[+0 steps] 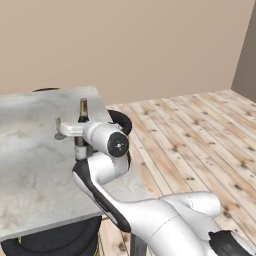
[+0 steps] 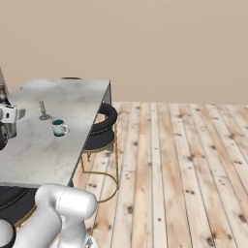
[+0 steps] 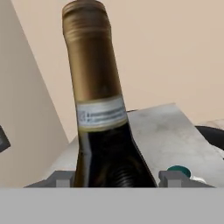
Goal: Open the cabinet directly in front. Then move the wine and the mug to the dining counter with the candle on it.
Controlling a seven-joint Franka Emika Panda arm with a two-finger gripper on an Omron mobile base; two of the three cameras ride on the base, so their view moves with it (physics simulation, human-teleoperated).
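Note:
The wine (image 1: 83, 112) is a dark bottle with a gold-capped neck and a pale label (image 3: 100, 109), upright over the dining counter (image 1: 30, 165) near its right edge. My gripper (image 1: 80, 142) is shut on the bottle's body, with one fingertip on each side of it in the hand view (image 3: 114, 177). I cannot tell whether the bottle's base touches the marble. The candle (image 1: 58, 125) stands just left of the bottle. The teal and white mug (image 2: 59, 127) sits on the counter (image 2: 68, 97) near the candle (image 2: 43, 110). The cabinet is out of view.
A black round stool (image 2: 104, 123) on a gold frame stands at the counter's right side, and another stool (image 1: 55, 240) sits under its near edge. Wooden floor (image 2: 184, 160) stretches to the right. A beige wall closes the back.

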